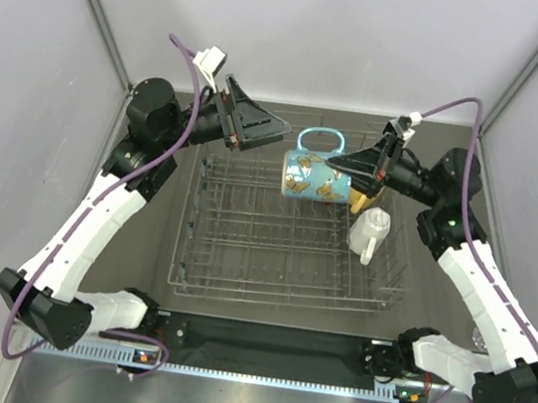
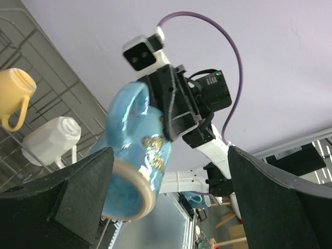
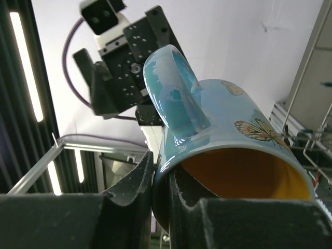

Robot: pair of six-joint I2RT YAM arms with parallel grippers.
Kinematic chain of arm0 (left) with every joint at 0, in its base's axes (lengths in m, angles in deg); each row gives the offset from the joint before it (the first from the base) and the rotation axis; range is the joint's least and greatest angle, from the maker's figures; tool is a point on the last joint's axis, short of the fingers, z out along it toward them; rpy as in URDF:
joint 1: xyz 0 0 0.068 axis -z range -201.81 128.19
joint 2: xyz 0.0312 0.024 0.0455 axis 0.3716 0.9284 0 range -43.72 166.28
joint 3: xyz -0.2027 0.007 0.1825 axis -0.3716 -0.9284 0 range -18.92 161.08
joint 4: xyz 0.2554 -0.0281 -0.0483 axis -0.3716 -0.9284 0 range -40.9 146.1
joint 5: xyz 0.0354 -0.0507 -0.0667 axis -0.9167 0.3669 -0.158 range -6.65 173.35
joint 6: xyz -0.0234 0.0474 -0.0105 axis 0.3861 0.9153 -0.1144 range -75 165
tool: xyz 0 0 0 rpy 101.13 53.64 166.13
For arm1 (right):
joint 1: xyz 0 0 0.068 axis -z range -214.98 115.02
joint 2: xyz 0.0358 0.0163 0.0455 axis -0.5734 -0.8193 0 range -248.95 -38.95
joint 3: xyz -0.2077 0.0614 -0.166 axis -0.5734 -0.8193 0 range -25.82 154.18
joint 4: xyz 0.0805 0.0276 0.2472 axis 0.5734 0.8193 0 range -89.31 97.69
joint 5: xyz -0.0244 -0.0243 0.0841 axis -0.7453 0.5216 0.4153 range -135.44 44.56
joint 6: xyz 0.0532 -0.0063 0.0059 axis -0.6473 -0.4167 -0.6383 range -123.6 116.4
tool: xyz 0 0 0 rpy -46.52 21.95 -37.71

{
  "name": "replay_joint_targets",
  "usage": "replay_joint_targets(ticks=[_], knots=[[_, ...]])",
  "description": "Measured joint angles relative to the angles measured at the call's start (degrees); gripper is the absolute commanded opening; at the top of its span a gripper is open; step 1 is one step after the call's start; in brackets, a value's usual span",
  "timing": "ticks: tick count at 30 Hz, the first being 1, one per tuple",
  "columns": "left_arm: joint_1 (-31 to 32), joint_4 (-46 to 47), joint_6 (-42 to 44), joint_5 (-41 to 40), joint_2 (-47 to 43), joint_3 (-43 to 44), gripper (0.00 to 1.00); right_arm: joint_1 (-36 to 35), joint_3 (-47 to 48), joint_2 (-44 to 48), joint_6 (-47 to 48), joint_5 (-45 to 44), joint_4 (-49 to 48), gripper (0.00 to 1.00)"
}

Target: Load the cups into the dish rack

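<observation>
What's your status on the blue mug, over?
Right gripper shut on blue mug rim, mug sideways over dish rack. Left gripper open, close by. White mug, yellow mug racked.

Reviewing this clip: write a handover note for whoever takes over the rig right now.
Right gripper: shut on the blue mug, pinching its rim. The mug is on its side in the air above the dish rack.
Left gripper: open and empty, facing the blue mug from over the rack's far-left part.
Done: the white mug and yellow mug sit at the rack's right side.
Left: set the blue mug into the rack. No other cups show at the rack.
</observation>
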Motion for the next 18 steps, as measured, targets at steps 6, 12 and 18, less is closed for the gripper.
replay_joint_targets(ticks=[6,12,18], knots=[[3.6,1.9,1.6,-1.9,0.5,0.0,0.90,-0.4,-1.8,-0.1,-1.8,3.1,-3.5,0.00],[5.7,2.3,2.7,-2.8,2.2,0.4,0.87,-0.7,-1.8,0.1,-2.6,4.7,-7.2,0.00],[6.8,2.2,3.1,-3.2,3.6,1.7,0.71,-1.5,-1.8,0.1,-2.6,4.9,-8.1,0.00]])
